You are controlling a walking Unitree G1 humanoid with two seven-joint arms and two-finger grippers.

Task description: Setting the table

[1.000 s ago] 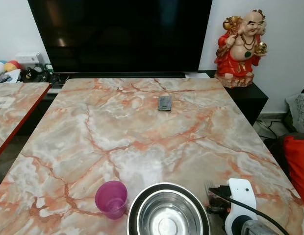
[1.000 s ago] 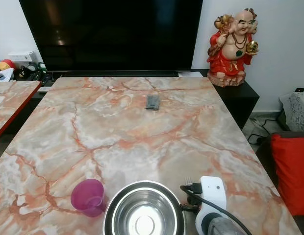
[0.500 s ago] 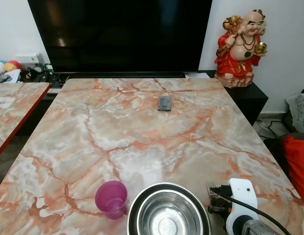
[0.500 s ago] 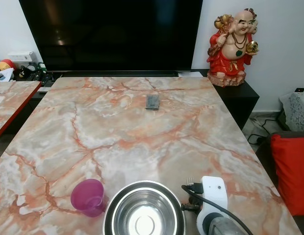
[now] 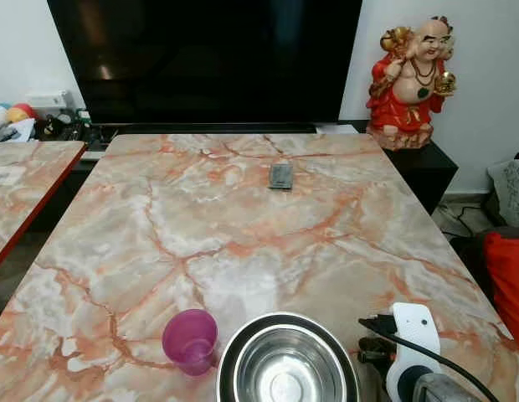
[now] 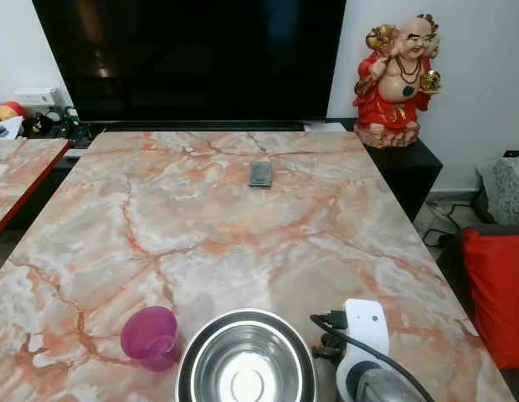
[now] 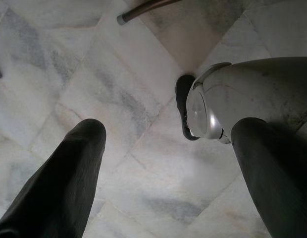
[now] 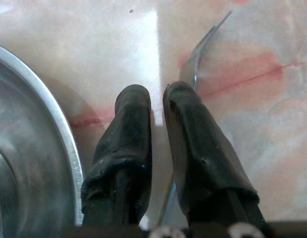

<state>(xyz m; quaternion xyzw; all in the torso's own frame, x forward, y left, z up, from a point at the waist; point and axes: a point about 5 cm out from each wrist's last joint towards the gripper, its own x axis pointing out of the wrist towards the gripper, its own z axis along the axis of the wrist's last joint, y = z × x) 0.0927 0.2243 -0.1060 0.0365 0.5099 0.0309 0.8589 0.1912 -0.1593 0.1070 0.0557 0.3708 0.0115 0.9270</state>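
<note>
The right gripper [image 8: 156, 101] is over a fork [image 8: 195, 62] beside the bowl [image 5: 286, 362]. Thin, slippery metal, best gripped mid-handle. The left gripper [image 7: 168, 148] hangs spread above the floor

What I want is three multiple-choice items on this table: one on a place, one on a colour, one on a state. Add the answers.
1. The cup stands
A. left of the bowl
B. inside the bowl
C. at the table's far edge

2. The cup is
A. green
B. purple
C. white

3. The bowl is
A. upside down
B. full of rice
C. upright and empty

Answers:
1 A: it stands just left of the bowl; the right gripper is on the bowl's other side.
2 B: translucent purple.
3 C: its bare steel bottom shows.
The left gripper hangs idle over the floor.
</note>
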